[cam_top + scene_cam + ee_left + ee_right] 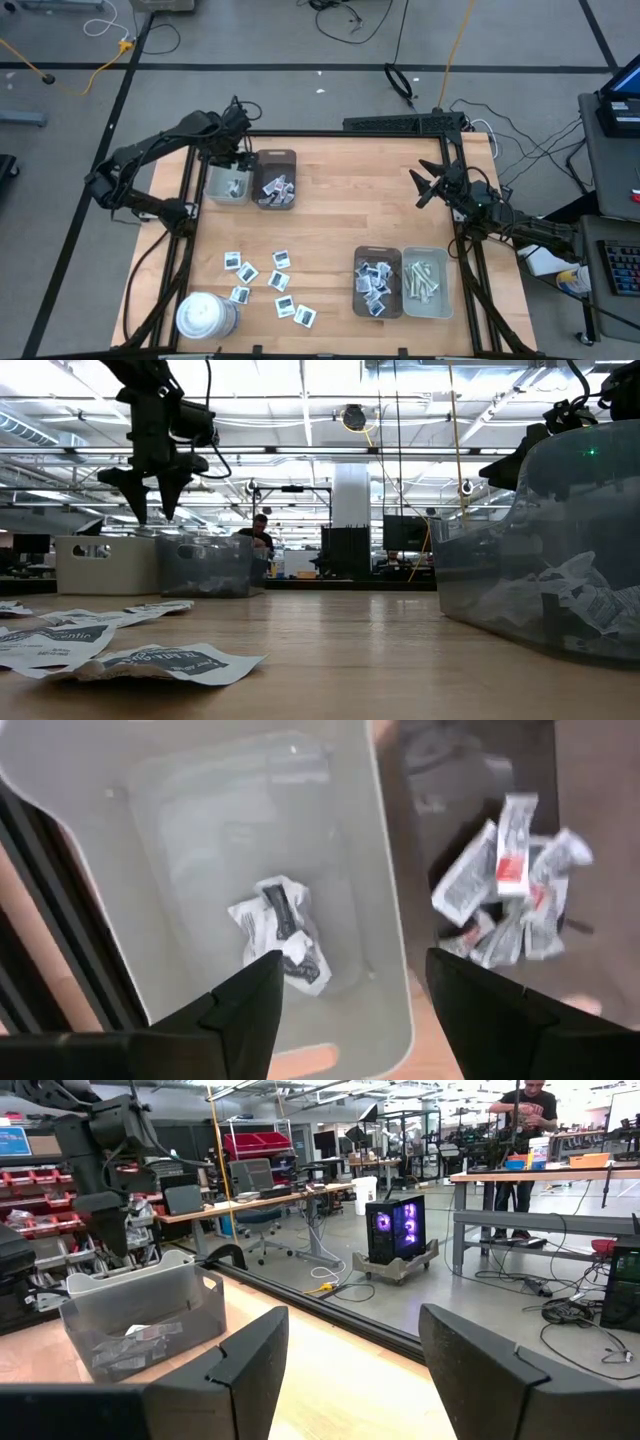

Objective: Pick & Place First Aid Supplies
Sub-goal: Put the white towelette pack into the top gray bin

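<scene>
the wooden table (340, 220) carries four trays and a large white cylinder (205, 315) at its near left corner. at the far left, a pale grey tray (227, 183) sits touching a darker brown tray (276, 180); at the near right, a second brown tray (377, 282) sits against a second pale tray (427, 283). the left gripper (236, 160) hangs over the far pale tray, fingers spread and empty; its wrist view shows one crumpled white packet (282, 932) lying on that tray's floor between the fingers, and a heap of packets (510, 885) in the brown tray alongside. the right gripper (428, 186) waits above bare wood at the right, well apart from any tray, its fingers likewise parted and holding nothing. the near-right brown tray holds more square packets (375, 280), the pale one beside it narrow whitish-green strips (422, 276). loose packets (268, 282) lie scattered on the wood between the cylinder and the near trays.
</scene>
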Controlling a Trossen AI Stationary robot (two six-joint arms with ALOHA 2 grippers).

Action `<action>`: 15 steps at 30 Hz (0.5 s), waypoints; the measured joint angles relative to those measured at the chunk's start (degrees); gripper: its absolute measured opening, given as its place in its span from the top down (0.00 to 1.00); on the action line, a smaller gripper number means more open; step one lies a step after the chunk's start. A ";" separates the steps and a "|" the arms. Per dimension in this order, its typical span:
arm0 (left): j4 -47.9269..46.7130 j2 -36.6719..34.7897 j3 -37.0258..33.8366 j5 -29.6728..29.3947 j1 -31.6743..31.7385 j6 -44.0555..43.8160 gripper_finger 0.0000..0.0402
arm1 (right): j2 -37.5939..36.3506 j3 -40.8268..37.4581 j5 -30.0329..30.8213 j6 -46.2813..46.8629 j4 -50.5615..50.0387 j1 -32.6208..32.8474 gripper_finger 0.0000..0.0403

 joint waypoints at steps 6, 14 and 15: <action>1.81 0.94 0.00 3.29 -7.16 7.07 0.38 | -0.01 -0.01 -0.02 -0.01 0.00 0.00 0.45; 1.49 0.87 0.00 3.65 -22.20 16.11 0.38 | 0.00 -0.01 -0.02 -0.01 0.00 0.02 0.45; 1.23 0.87 0.00 4.00 -24.17 17.10 0.38 | -0.02 0.00 0.00 0.00 0.00 0.00 0.45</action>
